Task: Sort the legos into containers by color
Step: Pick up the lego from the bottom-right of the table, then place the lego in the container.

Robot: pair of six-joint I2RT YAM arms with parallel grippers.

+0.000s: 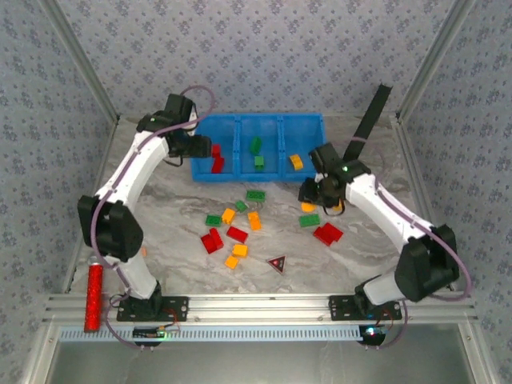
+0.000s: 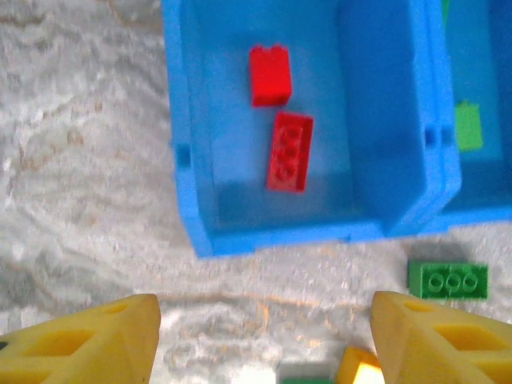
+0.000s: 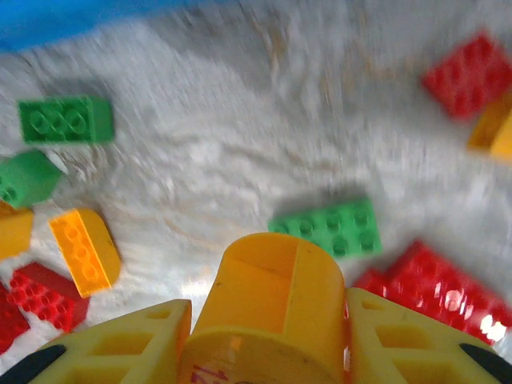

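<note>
- Left hand [image 2: 264, 348] hovers at the near-left corner of the tray [image 1: 240, 178], fingers spread wide, nothing between them.
- Under it, in the tray's left compartment, there's a flat red brick [image 2: 289, 151], studs up. Its long axis runs front to back along the compartment, a touch slanted.
- Just behind that sits a second red brick [image 2: 270, 75], smooth face showing.
- Middle compartment holds a green pair [image 1: 257, 152]. The right compartment has one orange brick [image 1: 297, 162], lying slantwise.
- On the surface [image 1: 176, 232] just in front of the tray lies a green bar [image 2: 447, 281]. Three underside tubes show in a row, and its long axis runs parallel to the tray's front wall.
- Right hand [image 3: 268, 336] is closed on the yellow ring [image 3: 268, 276], a finger pressed against either side. The ring's hollow end faces out past the fingertips, so its axis runs along the fingers.
- That hand is well above the surface, in front of the tray's right compartment.
- Beneath it lies a green block [image 3: 328, 228], studs up, long axis across the view and slightly tilted. A red slab [image 3: 436, 296] is just beside it.
- More loose bricks [image 1: 238, 234] are scattered mid-surface, with the triangle [image 1: 278, 263] nearer the arms.
</note>
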